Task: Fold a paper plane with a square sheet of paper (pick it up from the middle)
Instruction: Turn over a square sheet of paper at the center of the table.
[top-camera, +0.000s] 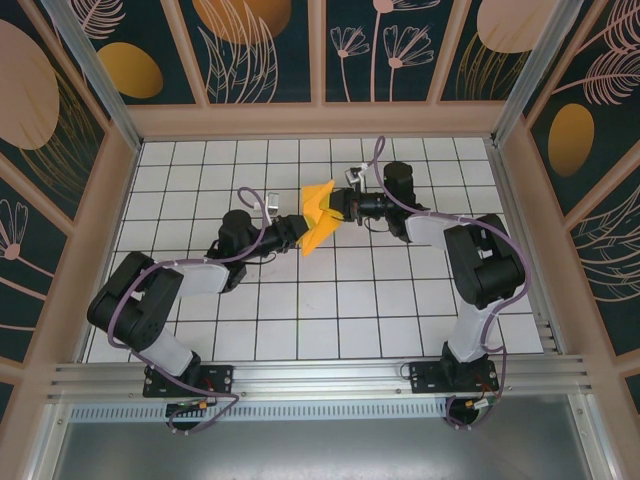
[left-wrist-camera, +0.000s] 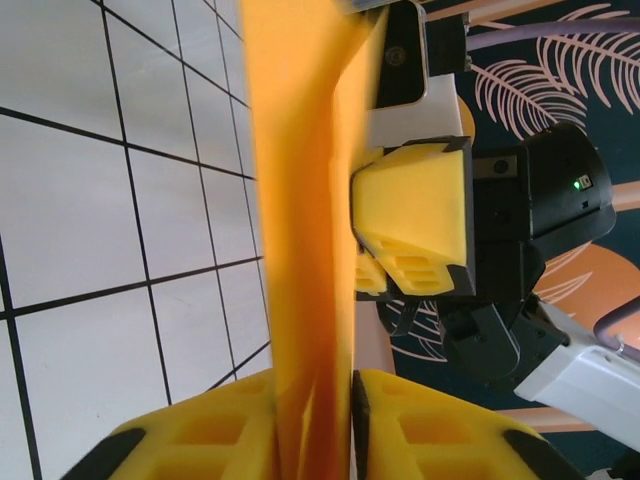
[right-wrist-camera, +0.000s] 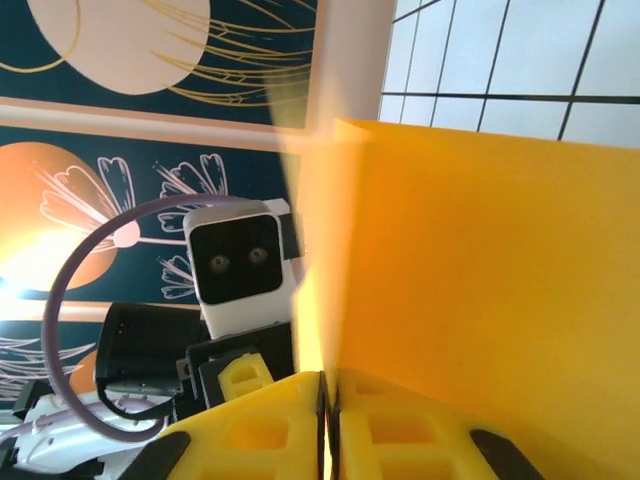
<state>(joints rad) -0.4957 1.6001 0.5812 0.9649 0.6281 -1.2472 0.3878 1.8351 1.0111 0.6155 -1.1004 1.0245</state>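
Your left gripper (left-wrist-camera: 318, 392) is closed on the paper (left-wrist-camera: 300, 200). Its two yellow pads (left-wrist-camera: 225, 425) press the folded orange sheet between them, and the paper runs straight out ahead of the fingertips as a narrow upright band. Just right of that band, a yellow finger (left-wrist-camera: 415, 225) of the other arm sits against the paper's far face.

Your right gripper (right-wrist-camera: 326, 388) is pinched shut on the paper too. An edge rises from the slit between its pads, and a broad flat panel spreads to its right. Left of that edge, further out, you can see the left arm's wrist camera (right-wrist-camera: 238, 265).

From above, the two grippers meet nose to nose, with the paper between them over the tiled table (top-camera: 300, 320).
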